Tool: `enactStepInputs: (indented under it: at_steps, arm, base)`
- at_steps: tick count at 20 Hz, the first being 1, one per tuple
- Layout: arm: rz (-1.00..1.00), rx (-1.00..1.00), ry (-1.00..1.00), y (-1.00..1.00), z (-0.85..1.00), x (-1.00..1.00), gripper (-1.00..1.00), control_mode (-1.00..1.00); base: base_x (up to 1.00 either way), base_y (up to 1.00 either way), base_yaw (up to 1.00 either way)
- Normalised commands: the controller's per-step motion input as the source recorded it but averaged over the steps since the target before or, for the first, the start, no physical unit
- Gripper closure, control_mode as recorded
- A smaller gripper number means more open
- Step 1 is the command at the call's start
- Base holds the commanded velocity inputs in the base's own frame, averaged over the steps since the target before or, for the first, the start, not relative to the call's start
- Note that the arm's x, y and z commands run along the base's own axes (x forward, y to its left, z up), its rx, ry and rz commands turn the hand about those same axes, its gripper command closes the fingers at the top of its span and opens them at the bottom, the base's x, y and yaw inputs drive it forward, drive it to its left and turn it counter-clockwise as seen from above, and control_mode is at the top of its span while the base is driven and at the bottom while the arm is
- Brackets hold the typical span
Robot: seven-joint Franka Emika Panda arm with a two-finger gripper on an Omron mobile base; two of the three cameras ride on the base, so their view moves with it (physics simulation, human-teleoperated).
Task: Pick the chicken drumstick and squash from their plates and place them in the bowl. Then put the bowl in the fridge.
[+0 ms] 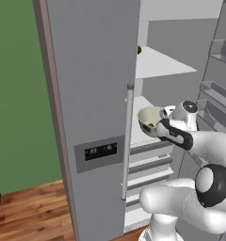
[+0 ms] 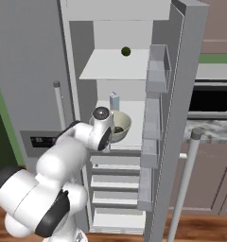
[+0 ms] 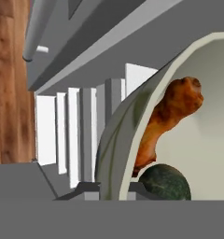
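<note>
Gripper (image 3: pixel 114 189) clamped on bowl (image 3: pixel 115 140) rim; chicken drumstick (image 3: pixel 170 114), squash (image 3: pixel 164 183) inside.

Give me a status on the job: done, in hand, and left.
Done: the drumstick and the dark green squash lie in the bowl. In hand: the gripper has its jaws shut on the bowl's rim, carrying it into the open fridge. Left: set the bowl on the shelf and let go.
</note>
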Motion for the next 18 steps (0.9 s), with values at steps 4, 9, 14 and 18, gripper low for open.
enactStepInputs:
  at_steps: [4,9,14,18]
  arm:
    - [0.04,0.00,0.00,-0.11,-0.19,0.35,1.00,-1.00]
    - [0.02,0.00,0.00,-0.12,-0.18,0.38,1.00,-1.00]
    - [0.02,0.00,0.00,-0.11,-0.18,0.40,1.00,-1.00]
    - [0.02,0.00,0.00,-0.13,-0.25,0.30,1.00,-1.00]
  base:
    - [0.00,0.00,0.00]
    - [0.00,0.00,0.00]
    - [0.00,0.00,0.00]
    - [0.00,0.00,0.00]
